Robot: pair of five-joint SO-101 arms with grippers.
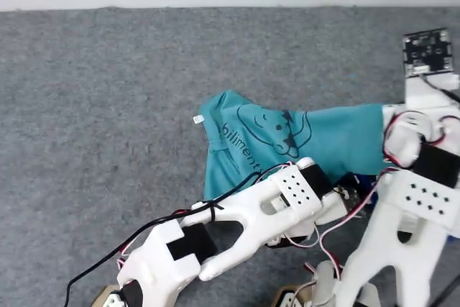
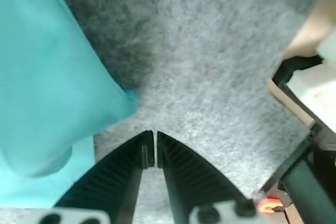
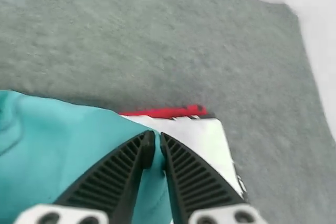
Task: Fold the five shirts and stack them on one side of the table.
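At the 7 o'clock corner of the high view, the left arm [image 1: 237, 224] stands over the grey felt table [image 1: 108, 106]. It slants toward 2 o'clock, and its wrist ends above the near hem of the teal shirt [image 1: 338, 141]. The left gripper [image 2: 155, 142] hangs just above bare felt. Its fingers are drawn to a hair-thin slit with nothing between them, and the shirt's edge lies just beside them.

The shirt sits a little toward 3 o'clock from the table's middle, unfolded and rumpled. A dark line drawing of an animal's face is turned up, and a small white tag [image 1: 198, 118] sits at its 9 o'clock end. The opposite end stretches taut toward 3 o'clock, up to the right arm [image 1: 420, 199]. A bit of blue cloth [image 1: 363, 179] peeks out from under the shirt at its 5 o'clock side, between the two arms.

The right gripper [image 3: 156, 142] has its fingers nearly together, pinched on the shirt's edge. Just past the tips lies a flat white item [image 3: 194, 145] with a red strip [image 3: 168, 112] along its far side. At 2 o'clock in the high view, a small dark circuit board [image 1: 428, 52] sits above that arm.
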